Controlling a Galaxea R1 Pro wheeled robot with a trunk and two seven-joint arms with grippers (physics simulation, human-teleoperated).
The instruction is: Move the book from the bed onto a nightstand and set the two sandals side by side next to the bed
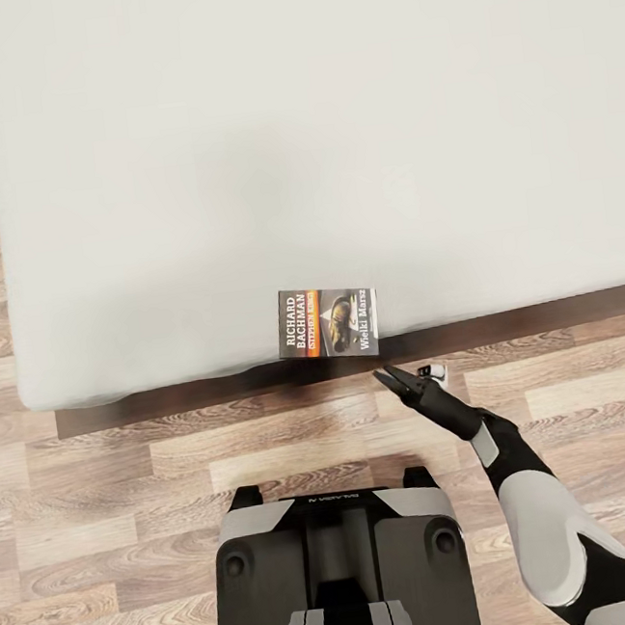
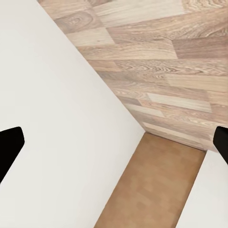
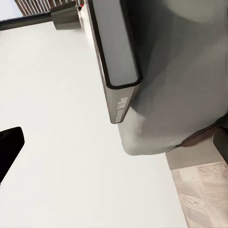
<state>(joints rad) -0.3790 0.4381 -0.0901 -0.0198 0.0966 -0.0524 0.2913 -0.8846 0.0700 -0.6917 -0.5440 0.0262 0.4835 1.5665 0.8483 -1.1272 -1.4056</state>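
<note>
1. The floor is light brown wood plank with visible grain, laid in long boards; it wraps around the near side and the left end of the bed.
2. The bed is large and low: a smooth, plain off-white mattress with rounded corners and no bedding sits on a dark brown wooden frame that shows as a narrow strip along the near edge.
3. One book lies flat on the mattress right at its near edge, slightly overhanging toward the frame. It is a thin rectangular paperback with a dark cover, an orange band, white "RICHARD BACHMAN" lettering and a small picture.
4. In the right wrist view the book shows edge-on: pale page block, dark glossy cover and spine.
5. One arm, grey and black, reaches from the lower right. Its right gripper is black and pointed, just below and right of the book, over the frame's edge, not touching it; its fingers stand wide apart and hold nothing.
6. The left wrist view shows two dark fingertips far apart at the picture's sides, so the left gripper is spread wide, empty, facing a plain white surface and the floor.
7. The robot's dark base stands on the floor in front of the bed.
</note>
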